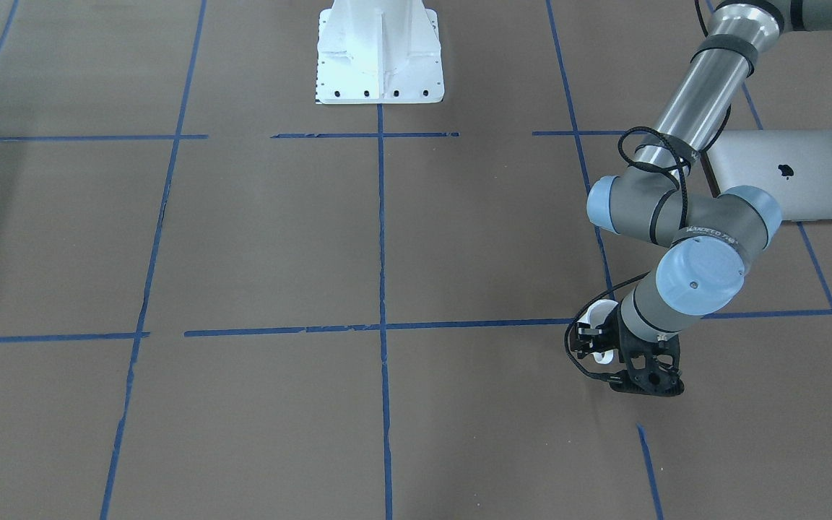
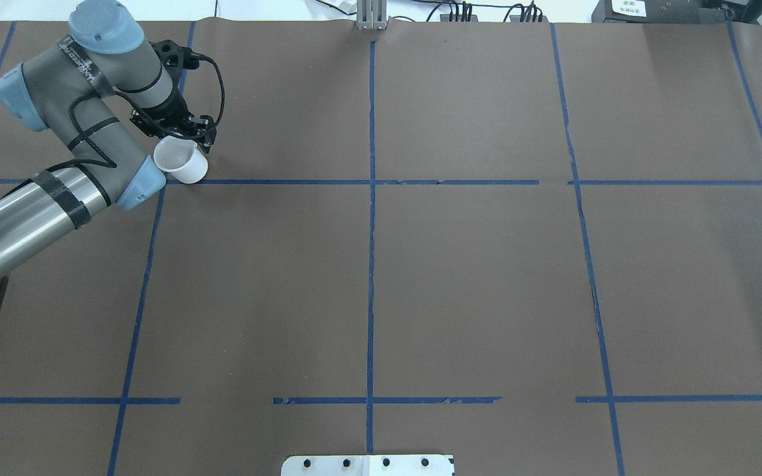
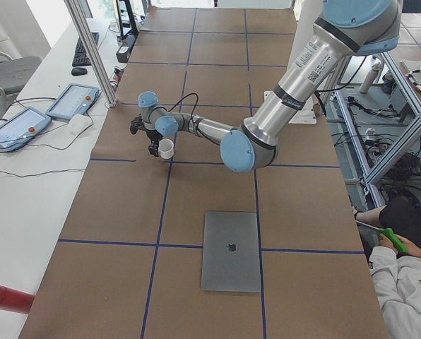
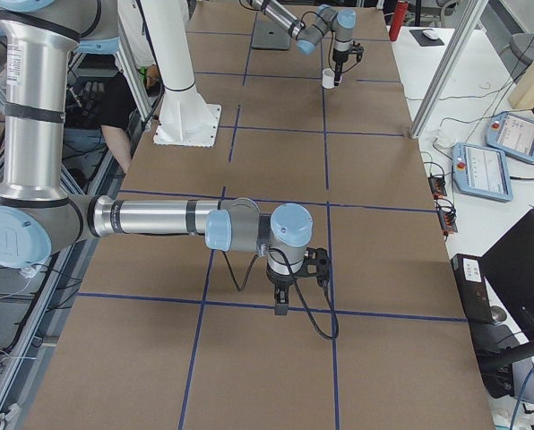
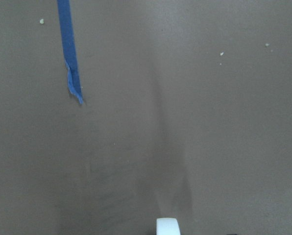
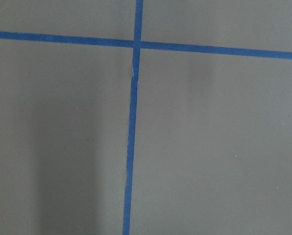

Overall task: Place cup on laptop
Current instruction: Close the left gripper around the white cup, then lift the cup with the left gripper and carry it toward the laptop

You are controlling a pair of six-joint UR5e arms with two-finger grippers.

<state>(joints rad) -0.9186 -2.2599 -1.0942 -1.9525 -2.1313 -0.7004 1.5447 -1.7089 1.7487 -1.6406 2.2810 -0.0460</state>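
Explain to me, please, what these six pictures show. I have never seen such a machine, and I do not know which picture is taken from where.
The machine is two robot arms, the left arm and the right arm, at a brown table. Four pictures come from fixed cameras: one facing the robot, one above and behind it, one at each table end. The last two come from cameras on the wrists and show mostly table. On the table lie a closed silver laptop and a small white cup. The left gripper is right at the cup; whether it grips it, I cannot tell. The right gripper hangs well above the table, with nothing seen in it.
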